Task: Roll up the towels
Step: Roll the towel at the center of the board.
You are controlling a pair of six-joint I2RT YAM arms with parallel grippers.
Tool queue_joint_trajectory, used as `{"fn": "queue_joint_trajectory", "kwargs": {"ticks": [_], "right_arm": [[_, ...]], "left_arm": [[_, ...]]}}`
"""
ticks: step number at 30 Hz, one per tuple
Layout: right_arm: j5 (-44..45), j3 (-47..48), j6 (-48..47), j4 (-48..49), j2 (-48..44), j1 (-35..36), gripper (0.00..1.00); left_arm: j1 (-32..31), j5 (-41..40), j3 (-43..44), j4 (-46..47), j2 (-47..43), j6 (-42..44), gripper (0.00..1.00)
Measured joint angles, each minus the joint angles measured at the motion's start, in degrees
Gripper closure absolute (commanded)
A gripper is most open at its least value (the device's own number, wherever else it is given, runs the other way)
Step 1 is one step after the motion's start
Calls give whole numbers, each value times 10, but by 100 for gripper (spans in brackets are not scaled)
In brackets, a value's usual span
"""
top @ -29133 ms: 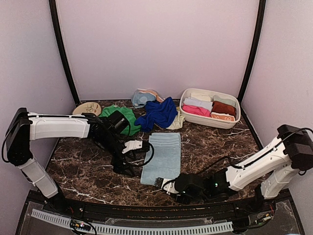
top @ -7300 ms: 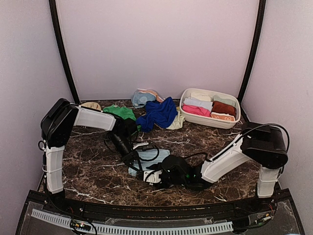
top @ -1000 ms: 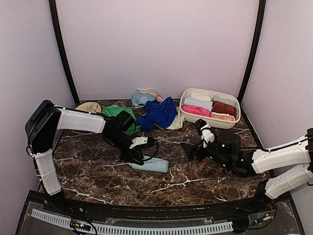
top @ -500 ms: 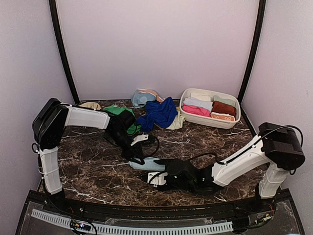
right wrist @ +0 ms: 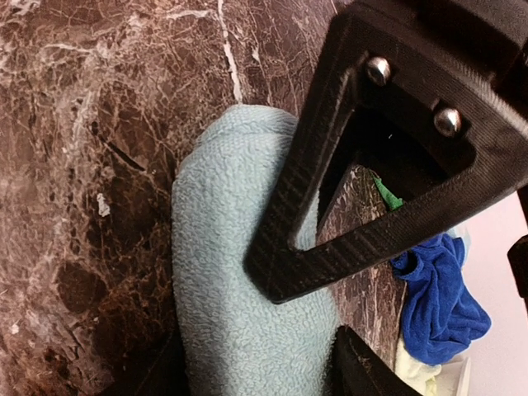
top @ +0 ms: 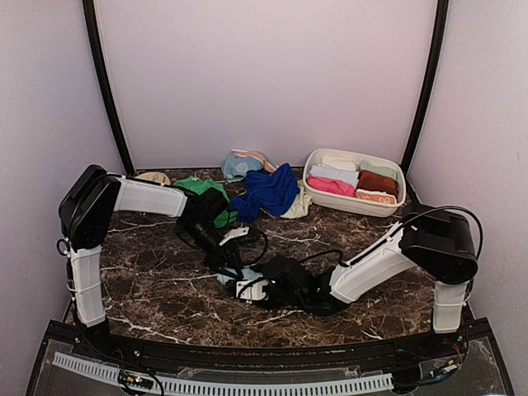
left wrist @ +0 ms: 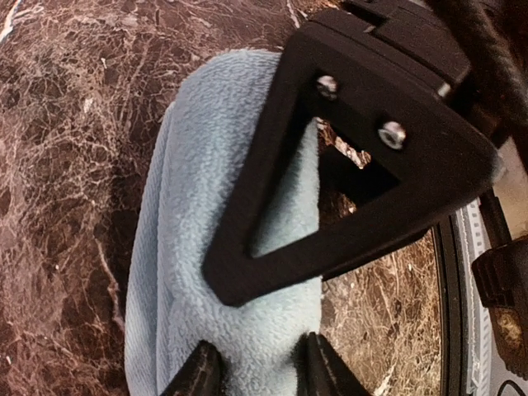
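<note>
the dark marble table (top: 140, 285) carries everything. at its far right stands the white basin (top: 312, 177), with rolled towels packed inside, among them a pink one (top: 330, 186) and a rust one (top: 377, 181). left of the basin lies a loose heap not yet rolled: the royal blue towel (top: 266, 191), and the green towel (top: 198, 186) partly behind the left arm. the light blue towel (left wrist: 186, 247) lies near the middle of the table as a tight roll, almost covered by both arms in the top view.

the left gripper (left wrist: 257, 375) has its fingers on both sides of the roll and pinches it. the right gripper (right wrist: 257, 367) straddles the same roll. its fingers touch the cloth on both sides, so we judge that it clamps it also, though we cannot tell how firmly.

we judge this towel light, soft and thick, not slippery and not fragile. it has no stiffness, so the roll can spring open or sag in the middle. the best hold is across the roll, near both ends, with the free edge kept underneath.

half a minute ago this towel lay flat and open on the table. one second ago the right arm was well apart, over near the basin, and the roll was plain to see beside the left gripper. now the right gripper has come onto it.
</note>
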Motion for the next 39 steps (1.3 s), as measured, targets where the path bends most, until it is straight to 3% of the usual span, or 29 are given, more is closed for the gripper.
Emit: {"fn": "queue_joint_trajectory", "kwargs": {"ticks": [4, 14, 23, 30, 32, 35, 39], "right_arm": [[-43, 17, 40, -33, 2, -20, 51], [-168, 90, 149, -126, 22, -55, 63], [-267, 143, 221, -186, 40, -85, 63], [-330, 211, 244, -242, 73, -95, 60], [-344, 232, 248, -264, 83, -97, 69], [-360, 252, 258, -292, 91, -101, 99], [-381, 263, 288, -304, 93, -113, 100]], "left_arm": [[9, 17, -1, -9, 2, 12, 49], [82, 35, -28, -29, -27, 22, 41], [143, -24, -68, -53, -152, 43, 40], [162, -32, -73, -74, -181, 50, 41], [170, -35, -74, -81, -190, 50, 41], [179, -42, -75, -87, -207, 50, 42], [193, -51, -75, -91, -232, 50, 43]]}}
